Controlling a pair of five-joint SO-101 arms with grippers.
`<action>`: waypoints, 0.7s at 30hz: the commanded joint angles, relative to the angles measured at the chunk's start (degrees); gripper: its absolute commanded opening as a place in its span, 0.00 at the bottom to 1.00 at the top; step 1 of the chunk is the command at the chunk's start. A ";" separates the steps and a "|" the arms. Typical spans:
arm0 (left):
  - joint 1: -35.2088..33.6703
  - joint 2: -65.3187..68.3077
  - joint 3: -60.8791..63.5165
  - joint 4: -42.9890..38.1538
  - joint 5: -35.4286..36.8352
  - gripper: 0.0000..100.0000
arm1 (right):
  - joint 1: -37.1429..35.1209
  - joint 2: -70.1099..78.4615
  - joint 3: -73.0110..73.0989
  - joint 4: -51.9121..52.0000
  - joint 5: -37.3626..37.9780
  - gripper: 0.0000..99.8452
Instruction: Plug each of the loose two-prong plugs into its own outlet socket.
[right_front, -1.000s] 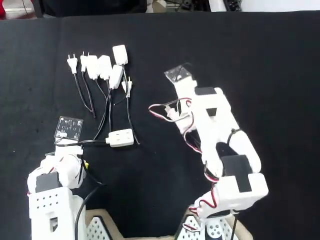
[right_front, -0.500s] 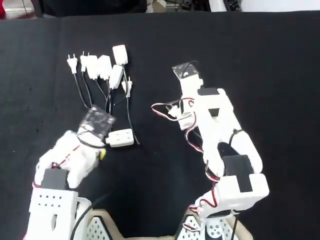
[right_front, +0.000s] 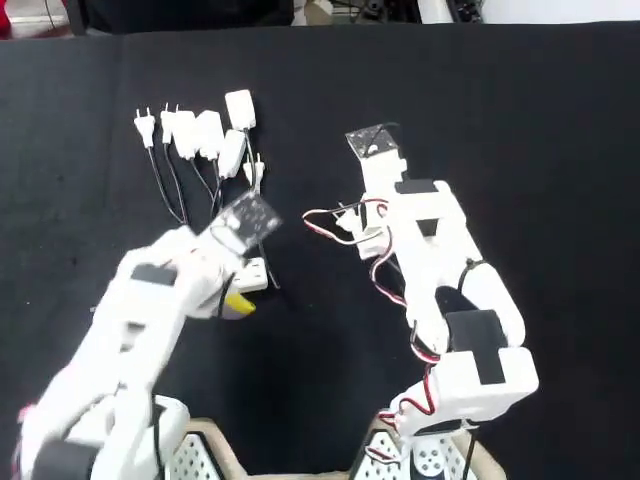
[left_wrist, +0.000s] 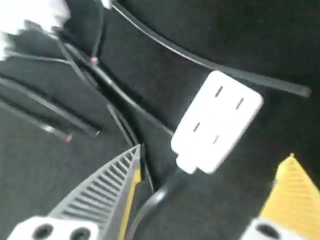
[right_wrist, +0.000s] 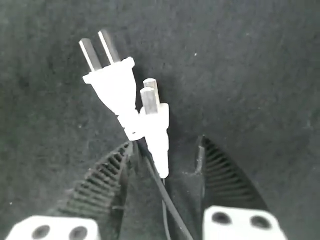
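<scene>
- The left gripper (left_wrist: 215, 152) hangs wide open and empty over the outlet block (left_wrist: 216, 125).
- The right gripper (right_wrist: 165, 145), apart from that block, is open and empty, two plugs (right_wrist: 111, 75) just ahead.
- Best pinch one plug's body squarely, prongs clear.

Robotics lab bench, black-draped table (right_front: 540, 100), two white robot arms (right_front: 440, 270)

no lettering, number or sign can be read on the plugs (right_wrist: 112, 80), outlet block (left_wrist: 216, 125) or arms (right_front: 430, 250).
</scene>
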 joint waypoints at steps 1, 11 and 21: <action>0.84 14.77 -11.82 -0.97 -0.53 0.40 | 0.97 -0.66 -0.22 -0.97 -0.26 0.19; 4.00 7.47 -6.29 6.24 -6.15 0.23 | 0.97 -0.66 -0.04 -2.46 -0.35 0.19; 7.08 -4.92 3.65 6.95 -6.15 0.17 | 0.97 -0.48 -0.04 -2.55 -0.35 0.19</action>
